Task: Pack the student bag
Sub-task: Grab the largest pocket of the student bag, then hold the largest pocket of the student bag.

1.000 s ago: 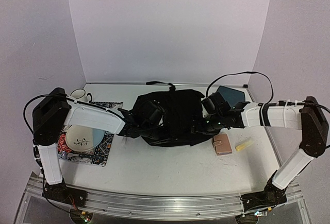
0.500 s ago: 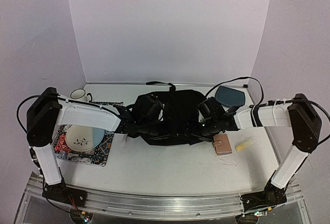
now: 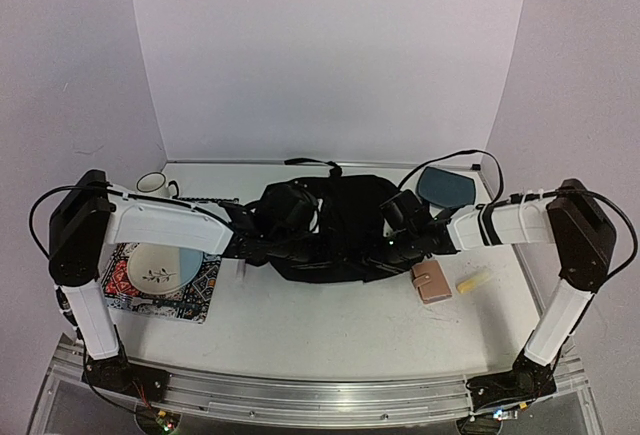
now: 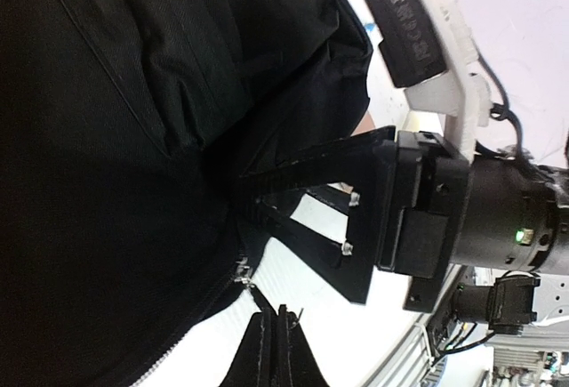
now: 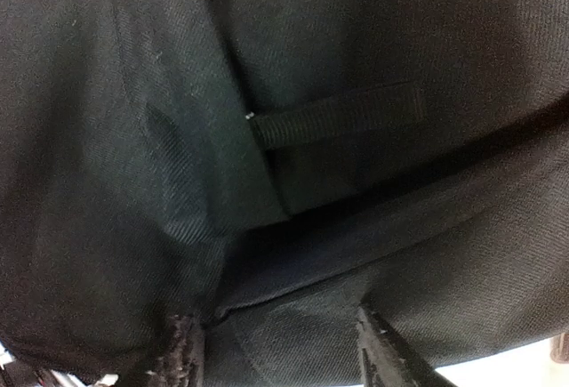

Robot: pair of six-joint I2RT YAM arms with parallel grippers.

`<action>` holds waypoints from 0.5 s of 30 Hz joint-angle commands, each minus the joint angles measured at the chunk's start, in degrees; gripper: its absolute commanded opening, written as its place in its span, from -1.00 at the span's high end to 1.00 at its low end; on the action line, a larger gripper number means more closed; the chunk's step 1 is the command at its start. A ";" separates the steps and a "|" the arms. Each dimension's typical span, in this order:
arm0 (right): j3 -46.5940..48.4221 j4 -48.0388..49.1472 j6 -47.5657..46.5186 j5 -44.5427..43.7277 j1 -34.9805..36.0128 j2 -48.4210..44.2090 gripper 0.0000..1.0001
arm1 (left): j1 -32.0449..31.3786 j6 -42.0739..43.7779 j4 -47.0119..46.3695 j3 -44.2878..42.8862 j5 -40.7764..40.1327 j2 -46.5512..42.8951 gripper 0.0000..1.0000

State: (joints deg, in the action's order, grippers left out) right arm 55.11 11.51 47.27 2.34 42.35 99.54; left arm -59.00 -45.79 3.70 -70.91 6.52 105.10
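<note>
From above, we see the student bag (image 3: pixel 345 200) lying mid-way across the table (image 3: pixel 330 325), with the left gripper (image 3: pixel 303 251) and right gripper (image 3: pixel 368 257) both at its near edge. In our left wrist view, the left fingers are pressed together just beside the bag's zipper (image 4: pixel 240 270). In our right wrist view, the jaws stand apart with black fabric between them. We cannot tell whether they pinch it.

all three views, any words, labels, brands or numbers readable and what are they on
No text can be read.
student bag: no label or logo shows in any view.
plate: a leaf sprig drawing, no letters.
black camera module on the right arm: any marks are too blurred to read.
</note>
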 commanded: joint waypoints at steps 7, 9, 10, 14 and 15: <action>1.81 -8.22 -5.87 -10.75 -1.64 2.91 0.33 | -0.58 5.47 1.17 -3.95 -4.22 -9.25 1.00; 1.17 -8.74 -6.37 -11.63 -2.63 2.48 0.42 | -0.50 6.08 2.38 -3.87 -5.23 -9.78 1.00; 0.82 -8.95 -6.67 -11.87 -3.13 2.20 0.43 | -0.47 6.40 3.15 -3.83 -5.74 -9.99 1.00; -0.68 -9.43 -8.14 -12.56 -5.70 -0.04 0.44 | 0.19 7.40 7.17 -2.78 -10.08 -11.27 1.00; -0.88 -9.42 -9.11 -12.79 -6.19 -0.71 0.44 | 0.48 7.58 8.00 -2.42 -11.13 -11.74 1.00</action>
State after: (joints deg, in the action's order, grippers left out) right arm 56.46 10.03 41.39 -3.41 40.04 100.67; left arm -59.10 -40.43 9.92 -70.91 0.48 99.58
